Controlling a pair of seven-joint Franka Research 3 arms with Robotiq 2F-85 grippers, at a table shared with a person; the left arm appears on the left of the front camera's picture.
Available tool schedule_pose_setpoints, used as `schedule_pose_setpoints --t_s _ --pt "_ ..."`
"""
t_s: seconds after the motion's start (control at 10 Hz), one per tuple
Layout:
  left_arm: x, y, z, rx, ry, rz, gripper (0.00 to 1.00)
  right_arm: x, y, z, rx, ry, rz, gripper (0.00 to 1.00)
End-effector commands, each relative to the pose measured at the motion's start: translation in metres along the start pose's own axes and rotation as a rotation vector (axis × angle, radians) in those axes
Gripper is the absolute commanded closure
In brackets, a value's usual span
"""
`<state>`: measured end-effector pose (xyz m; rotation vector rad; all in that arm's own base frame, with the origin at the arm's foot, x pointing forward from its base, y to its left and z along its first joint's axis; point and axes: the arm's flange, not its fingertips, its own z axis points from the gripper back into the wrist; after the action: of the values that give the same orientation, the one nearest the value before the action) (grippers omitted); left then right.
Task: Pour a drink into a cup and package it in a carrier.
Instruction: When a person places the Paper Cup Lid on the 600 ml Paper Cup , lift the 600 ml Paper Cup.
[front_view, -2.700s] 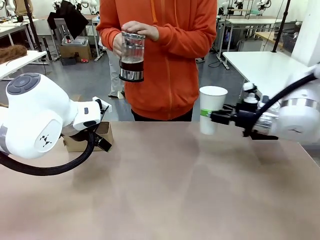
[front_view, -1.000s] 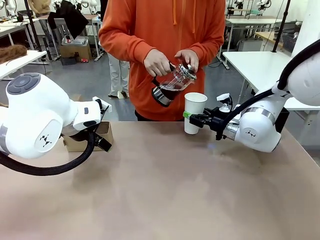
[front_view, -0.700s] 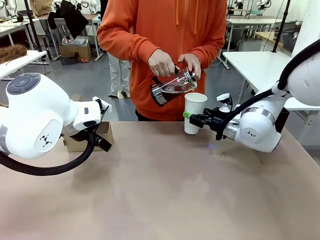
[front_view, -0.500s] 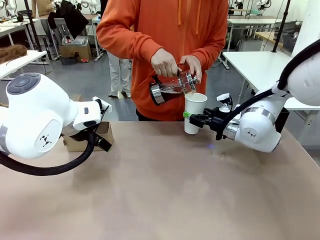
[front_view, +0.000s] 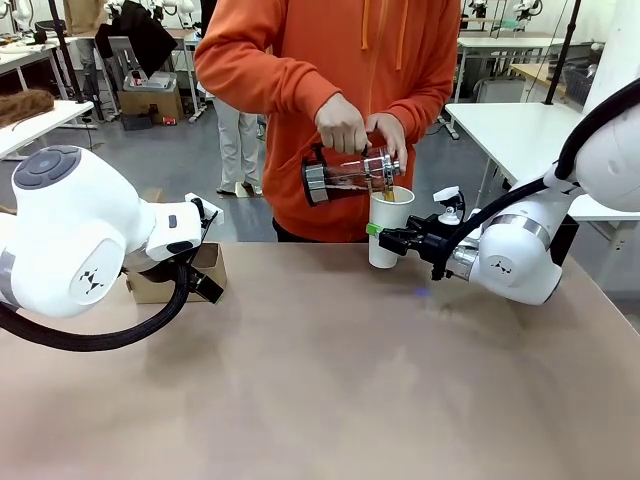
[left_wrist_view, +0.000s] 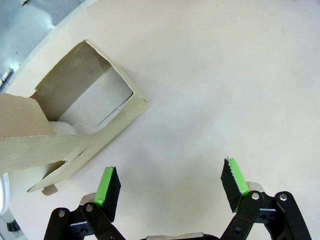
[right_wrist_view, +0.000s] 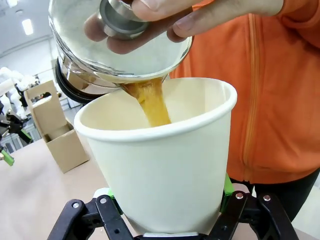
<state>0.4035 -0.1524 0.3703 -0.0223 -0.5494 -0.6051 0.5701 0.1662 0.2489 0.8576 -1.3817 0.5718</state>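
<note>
**Pour in progress, packaging not started**

The person's hand (front_view: 345, 125) has the glass pitcher (front_view: 345, 175) tipped right over. In the right wrist view a brown stream of the drink (right_wrist_view: 152, 102) runs off the pitcher's lip into the cup (right_wrist_view: 165, 165). The right claw (front_view: 385, 233) is clamped around the lower part of the cup, green pads pressed to either side. It holds the cup upright at the far side of the counter (front_view: 330, 380), straight in front of the person. No lid is on the cup. How full it is I can't judge, because the rim hides the level from both cameras.

Over on the left, the carrier (left_wrist_view: 75, 125) sits on the counter with its handle panel up, and the one slot facing the camera looks vacant. The left claw (left_wrist_view: 170, 187) hangs just beside the carrier with its jaws spread wide and nothing between them.

As a progress call, this is the first half of the job, and it is only partly done. What remains is finishing the pour, moving the cup across the counter to the carrier well off to the left, and seating it in a slot.
</note>
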Motion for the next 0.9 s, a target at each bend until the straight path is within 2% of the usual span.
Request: schedule_pose_setpoints --t_s 0.0,0.8 --pt "-0.0002 0.0005 0.0004 -0.002 -0.001 0.002 0.00 0.0039 0.0029 0.0001 -0.001 -0.005 0.001 0.20" --pt "-0.0002 0.0005 0.0004 -0.002 -0.001 0.002 0.00 0.0039 0.0029 0.0001 -0.001 -0.005 0.001 0.20"
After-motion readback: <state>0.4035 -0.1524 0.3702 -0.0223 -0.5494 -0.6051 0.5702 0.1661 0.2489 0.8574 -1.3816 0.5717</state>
